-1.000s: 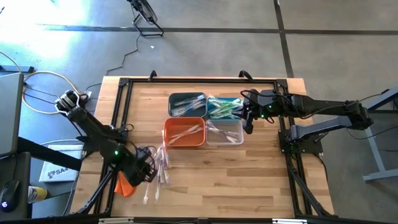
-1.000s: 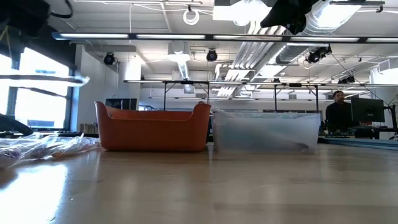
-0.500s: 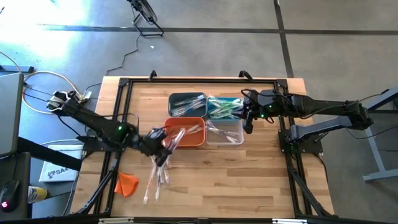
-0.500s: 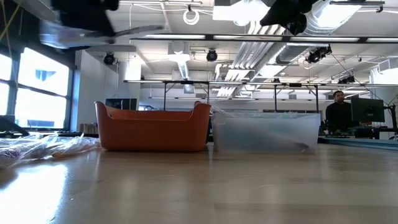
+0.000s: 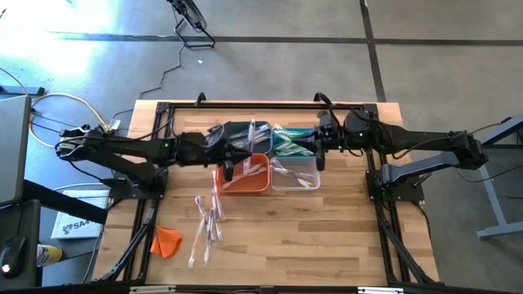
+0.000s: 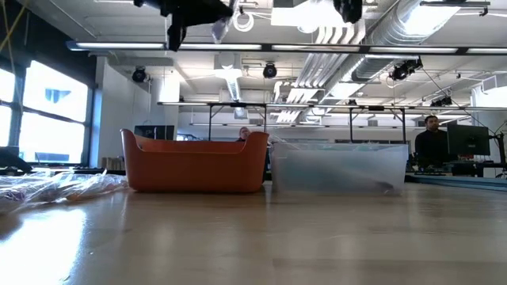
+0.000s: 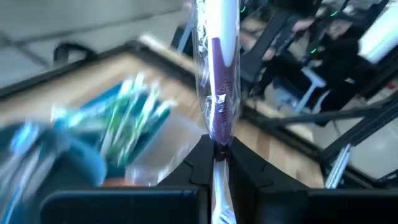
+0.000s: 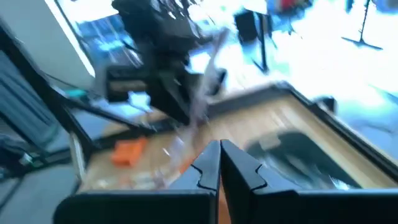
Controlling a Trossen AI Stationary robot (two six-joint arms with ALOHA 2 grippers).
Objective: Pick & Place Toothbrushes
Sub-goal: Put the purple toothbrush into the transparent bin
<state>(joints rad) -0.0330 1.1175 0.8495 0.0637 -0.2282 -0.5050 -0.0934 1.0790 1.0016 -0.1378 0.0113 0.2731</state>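
Above the orange bin point(image 5: 242, 181): left gripper point(image 7: 216, 157) clenched on 1 wrapped toothbrush point(image 7: 216, 81); slick wrapper, possibly slipping before release.

An open industrial lab: exposed ceiling ducts point(image 6: 412, 32), concrete floor point(image 5: 286, 49).

Orange cloth lump point(image 5: 167, 241) near table corner, four bins clustered, person point(image 6: 432, 139) at monitor point(image 6: 469, 142)

Wooden table point(image 5: 327, 237): four bins point(image 5: 270, 157) clustered; loose toothbrushes point(image 5: 207, 229); orange cloth lump point(image 5: 166, 241) near edge.
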